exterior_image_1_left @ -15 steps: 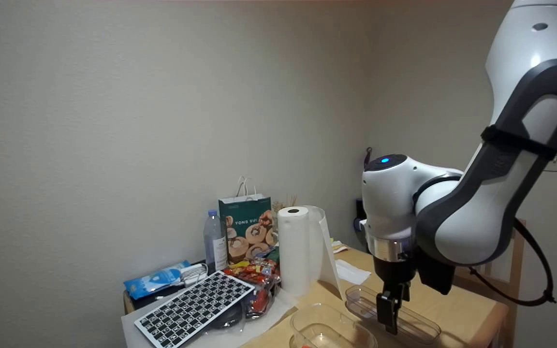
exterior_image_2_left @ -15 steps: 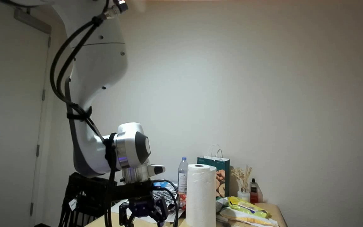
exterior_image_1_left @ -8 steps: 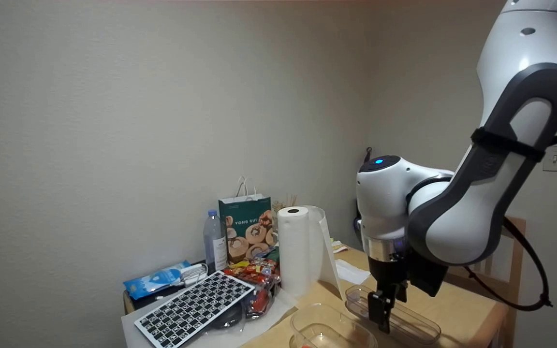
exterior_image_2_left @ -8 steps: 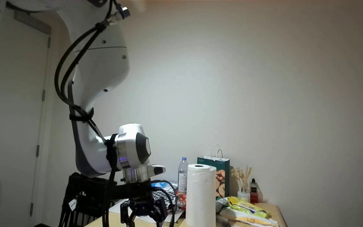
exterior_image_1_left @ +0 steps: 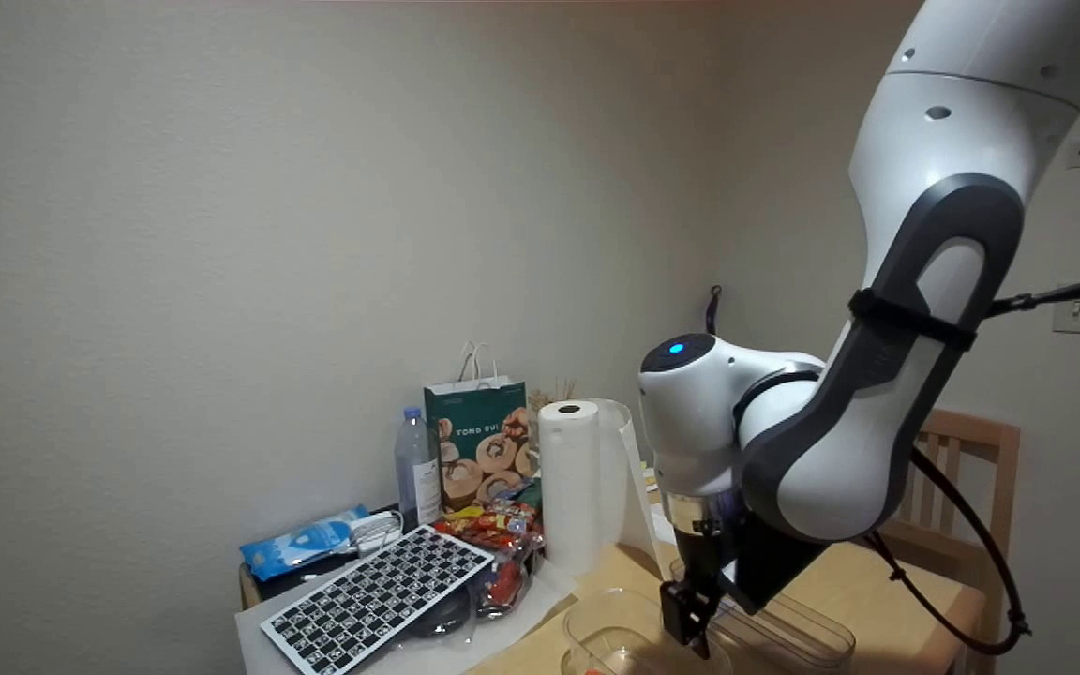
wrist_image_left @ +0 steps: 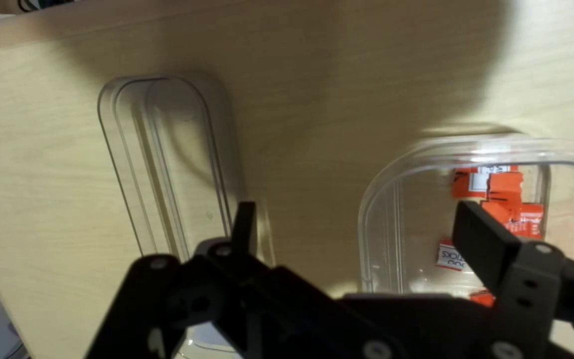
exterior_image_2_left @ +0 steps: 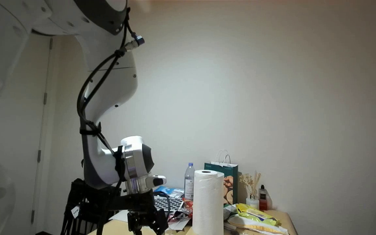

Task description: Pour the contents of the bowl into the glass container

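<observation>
Low over the table (wrist_image_left: 307, 124), the gripper (wrist_image_left: 354, 219) hangs with its jaws spread wide, nothing held. One fingertip (wrist_image_left: 481, 239) shows over the inside of the bowl (wrist_image_left: 381, 229); its opposite falls outside, in line with the long edge of the narrow container (wrist_image_left: 177, 164). Seen from the wrist, the pair straddles the bowl's side wall. Whether either tip is below the rim I cannot tell; depth reads poorly.

Change over the last second: in an exterior view the arm (exterior_image_1_left: 840, 478) has shifted away from the narrow container, toward the bowl. Jaws just as wide, both vessels unmoved. I take this for the approach to a grip on the wall, ahead of any lift.

Red packets (wrist_image_left: 505, 187) lie in the bowl. None show in the visible part of the narrow container, presumably the task's glass one, so the pour seems not yet begun. Next move probably wants a squared-up descent; smooth walls could slip if pinched askew.

Farther out: paper towel roll (exterior_image_1_left: 568, 497) upright, green shopping bag (exterior_image_1_left: 476, 450) behind it, checkered board (exterior_image_1_left: 378, 600) to one side.
</observation>
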You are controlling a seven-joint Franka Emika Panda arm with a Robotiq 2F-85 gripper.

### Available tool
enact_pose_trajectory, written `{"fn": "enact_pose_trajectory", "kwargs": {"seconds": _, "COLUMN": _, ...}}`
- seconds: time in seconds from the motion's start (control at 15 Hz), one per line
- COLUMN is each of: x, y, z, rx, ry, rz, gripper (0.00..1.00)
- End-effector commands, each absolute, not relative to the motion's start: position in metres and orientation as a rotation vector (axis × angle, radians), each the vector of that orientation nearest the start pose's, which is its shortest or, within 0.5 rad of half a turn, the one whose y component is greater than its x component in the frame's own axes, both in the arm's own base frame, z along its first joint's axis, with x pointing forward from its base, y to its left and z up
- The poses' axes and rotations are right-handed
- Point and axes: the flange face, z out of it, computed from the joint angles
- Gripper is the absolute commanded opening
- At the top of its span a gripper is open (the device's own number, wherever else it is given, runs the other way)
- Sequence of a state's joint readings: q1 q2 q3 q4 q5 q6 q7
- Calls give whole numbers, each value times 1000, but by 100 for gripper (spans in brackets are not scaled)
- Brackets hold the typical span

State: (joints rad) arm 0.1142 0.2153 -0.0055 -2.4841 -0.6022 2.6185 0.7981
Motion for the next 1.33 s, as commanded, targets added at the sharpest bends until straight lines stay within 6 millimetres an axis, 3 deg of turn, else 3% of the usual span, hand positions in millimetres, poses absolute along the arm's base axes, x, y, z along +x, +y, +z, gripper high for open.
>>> {"fn": "enact_pose_trajectory", "kwargs": {"seconds": 0.0, "x": 457, "y": 62, "z": 190, "rx": -3400, "ry": 230, "rz": -58, "gripper": 100}}
{"fn": "enact_pose_trajectory", "kwargs": {"seconds": 0.33, "x": 454, "y": 54, "z": 175, "rx": -3331, "ry": 275, "rz": 14, "gripper": 99}}
{"fn": "enact_pose_trajectory", "kwargs": {"seconds": 0.4, "x": 454, "y": 51, "z": 172, "rx": -3318, "ry": 288, "rz": 31, "gripper": 74}}
{"fn": "enact_pose_trajectory", "kwargs": {"seconds": 0.53, "x": 455, "y": 49, "z": 170, "rx": -3298, "ry": 309, "rz": 50, "gripper": 73}}
{"fn": "enact_pose_trajectory", "kwargs": {"seconds": 1.2, "x": 454, "y": 40, "z": 160, "rx": -3203, "ry": 403, "rz": 155, "gripper": 7}}
{"fn": "enact_pose_trajectory", "kwargs": {"seconds": 1.27, "x": 454, "y": 40, "z": 159, "rx": -3192, "ry": 411, "rz": 162, "gripper": 7}}
